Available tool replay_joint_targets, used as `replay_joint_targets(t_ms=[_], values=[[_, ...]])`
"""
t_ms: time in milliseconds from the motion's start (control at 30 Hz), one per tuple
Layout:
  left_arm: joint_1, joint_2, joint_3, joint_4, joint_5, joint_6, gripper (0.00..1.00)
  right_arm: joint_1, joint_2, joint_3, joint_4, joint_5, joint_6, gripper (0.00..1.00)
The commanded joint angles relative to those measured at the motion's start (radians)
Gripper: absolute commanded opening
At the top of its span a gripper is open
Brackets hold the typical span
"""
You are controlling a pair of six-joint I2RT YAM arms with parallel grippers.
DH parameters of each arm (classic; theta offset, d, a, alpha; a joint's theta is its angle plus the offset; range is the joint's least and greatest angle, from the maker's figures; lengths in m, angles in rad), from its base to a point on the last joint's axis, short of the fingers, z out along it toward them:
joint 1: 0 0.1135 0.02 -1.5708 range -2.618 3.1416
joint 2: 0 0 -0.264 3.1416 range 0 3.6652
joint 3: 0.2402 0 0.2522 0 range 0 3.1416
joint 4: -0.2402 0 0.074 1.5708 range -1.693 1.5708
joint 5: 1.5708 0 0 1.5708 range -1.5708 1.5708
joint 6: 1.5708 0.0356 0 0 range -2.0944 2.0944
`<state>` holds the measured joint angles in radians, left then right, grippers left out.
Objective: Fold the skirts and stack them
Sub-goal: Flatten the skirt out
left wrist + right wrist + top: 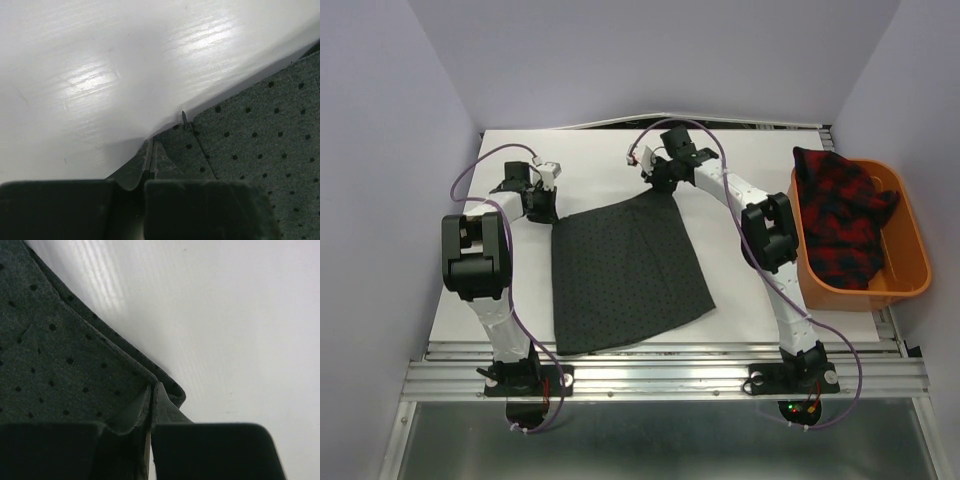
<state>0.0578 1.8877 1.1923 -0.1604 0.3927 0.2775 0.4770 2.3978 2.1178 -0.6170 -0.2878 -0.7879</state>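
The left claw (150, 152) is clenched on one corner of the grey dotted skirt (625, 270) and the right claw (152, 392) is clenched on the other corner of the same edge, so that edge runs straight between them, while the rest of the cloth spreads flat on the desk (590, 160) from the claws back toward the arm bases. A matched pinch like this looks meant to carry the held edge over the body of the skirt for a first fold, two holds keeping it from sagging or twisting. The plaid skirt (840, 215) lies well out past the right claw, heaped in the orange basket (910, 282), not yet folded. Only the overhead view shows this whole layout, though there the wrists hide the fingertips. Each wrist view shows them pressed together with the hemmed corner nipped between. The left one alone shows a small dark nub (185, 120) standing at the hem just ahead of the claw, too small to identify
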Motion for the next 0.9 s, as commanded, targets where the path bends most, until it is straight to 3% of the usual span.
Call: replay_joint_targets(t_ms=[0,67,100,133,167,233,333,433,567,700,867], values=[[0.01,-0.004,0.055,0.028,-0.045,-0.023,0.0,-0.028,-0.009,0.054,0.198,0.124,0.055,0.09],[0.005,-0.007,0.07,0.033,-0.009,-0.03,0.03,-0.028,-0.003,0.073,0.249,0.139,0.093,0.33],[0.004,-0.009,0.073,0.032,0.009,-0.038,0.13,-0.028,-0.002,0.085,0.256,0.139,0.113,0.66],[0.005,-0.013,0.072,0.025,0.052,-0.055,0.19,-0.028,-0.006,0.1,0.27,0.136,0.146,0.75],[0.004,-0.019,0.066,0.021,0.064,-0.066,0.31,-0.028,-0.012,0.105,0.272,0.137,0.168,0.83],[0.0,-0.048,0.053,0.007,0.086,-0.074,0.37,-0.028,-0.04,0.117,0.258,0.153,0.226,0.89],[0.0,-0.122,-0.011,-0.011,0.11,-0.057,0.39,-0.037,-0.097,0.085,0.206,0.17,0.315,0.9],[-0.016,-0.162,-0.065,-0.092,0.133,0.001,0.38,-0.037,-0.207,0.013,0.055,0.072,0.432,0.88],[-0.016,-0.248,-0.103,-0.079,0.074,0.021,0.38,-0.037,-0.264,-0.123,-0.151,-0.085,0.559,0.69],[-0.019,-0.237,-0.047,-0.01,0.052,0.009,0.38,-0.037,-0.342,-0.36,-0.162,-0.155,0.622,0.52],[-0.046,-0.136,0.043,-0.022,0.061,0.048,0.36,-0.037,-0.367,-0.51,-0.141,-0.13,0.638,0.43]])
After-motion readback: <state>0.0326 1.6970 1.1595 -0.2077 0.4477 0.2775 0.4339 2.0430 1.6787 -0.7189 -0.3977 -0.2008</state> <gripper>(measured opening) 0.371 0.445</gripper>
